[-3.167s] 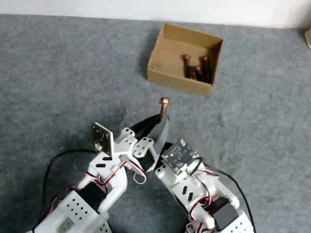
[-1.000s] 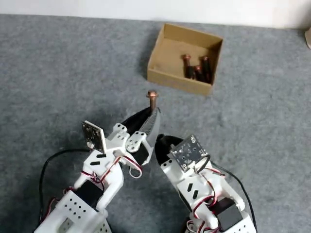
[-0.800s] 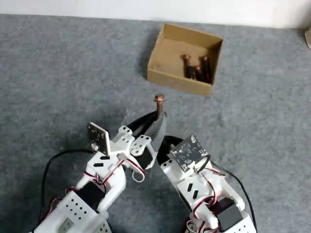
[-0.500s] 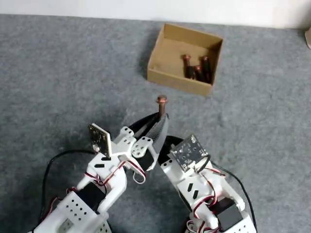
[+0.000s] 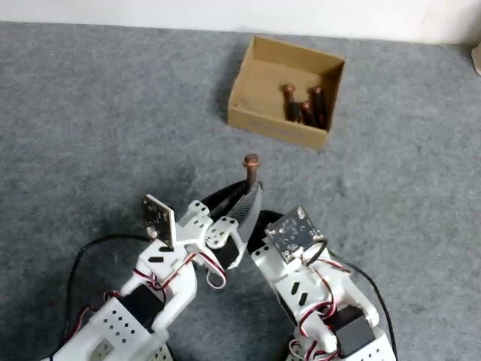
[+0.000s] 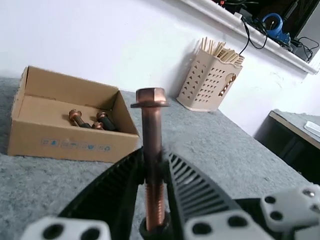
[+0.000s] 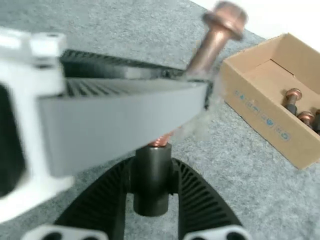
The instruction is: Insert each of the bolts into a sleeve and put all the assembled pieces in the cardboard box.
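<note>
**Holding a bolt upright at the mouth of a sleeve**

The left gripper (image 6: 153, 156) pinches the bolt (image 6: 151, 120) low on its shank between two black ribbed fingers. The rod stands nearly upright, with its head well above the fingertips. Below it, the right gripper (image 7: 152, 169) clasps the sleeve (image 7: 151, 192) from both sides, and the sleeve is upright too. The bolt's lower end sits at the sleeve's mouth — how deep it goes in I cannot tell. In the high view both arms lean in from the table's near edge and meet nose to nose, their white wrists close together.

The bolt is copper-coloured metal, threaded along its lower part and smooth above, topped with a hexagonal head on a round flange. The sleeve is a short black tube with a matt surface. The fingers taper to points and carry fine ridges.

A strip of coarse grey carpet (image 5: 113, 113) lies between the bolt and the cardboard box (image 5: 279, 129). The box stands beyond the grippers and apart from them — open-topped, with straight brown walls. Assembled pieces (image 5: 302, 107) lie toward its right-hand wall in the high view. Past the box a white wall (image 6: 100, 35) bounds the carpet, and by it stands a pale perforated holder (image 6: 210, 85) full of wooden sticks.
</note>
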Motion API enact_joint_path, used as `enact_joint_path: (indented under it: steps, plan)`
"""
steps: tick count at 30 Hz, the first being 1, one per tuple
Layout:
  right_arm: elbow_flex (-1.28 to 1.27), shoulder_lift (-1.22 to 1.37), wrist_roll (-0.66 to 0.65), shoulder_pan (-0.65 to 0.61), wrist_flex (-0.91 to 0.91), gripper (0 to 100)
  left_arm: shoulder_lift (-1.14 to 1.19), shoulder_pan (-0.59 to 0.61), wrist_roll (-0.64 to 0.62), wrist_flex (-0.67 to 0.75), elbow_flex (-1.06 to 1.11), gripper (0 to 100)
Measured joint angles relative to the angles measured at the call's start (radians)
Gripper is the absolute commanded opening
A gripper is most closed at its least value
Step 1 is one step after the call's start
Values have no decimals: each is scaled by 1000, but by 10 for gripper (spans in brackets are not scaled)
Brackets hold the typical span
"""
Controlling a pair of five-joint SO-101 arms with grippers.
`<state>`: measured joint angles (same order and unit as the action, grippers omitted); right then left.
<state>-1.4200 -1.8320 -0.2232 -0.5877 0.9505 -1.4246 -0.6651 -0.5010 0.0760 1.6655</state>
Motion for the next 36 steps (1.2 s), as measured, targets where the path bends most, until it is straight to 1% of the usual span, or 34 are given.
enact_joint_path:
  steps: [8, 15, 19, 23, 28, 31, 36]
  plan:
    - [0, 0, 0, 14, 0, 4, -5, -17, -3, 2, 15, 5]
    - [-2, 0, 0, 103, 0, 4, -5, -26, -12, 6, 15, 5]
    - [-2, 2, 0, 127, 0, 4, -5, -43, -12, -20, 15, 5]
    - [-2, 2, 0, 124, 0, 4, -6, -43, -12, -28, 15, 5]
    - [-2, 2, 0, 55, -2, 4, -5, -29, -14, -40, 15, 5]
    - [0, 0, 5, 41, -2, 4, 9, -6, -12, -55, 15, 5]
    - [0, 2, 5, 34, -2, 4, -5, 15, -14, -123, 3, 5]
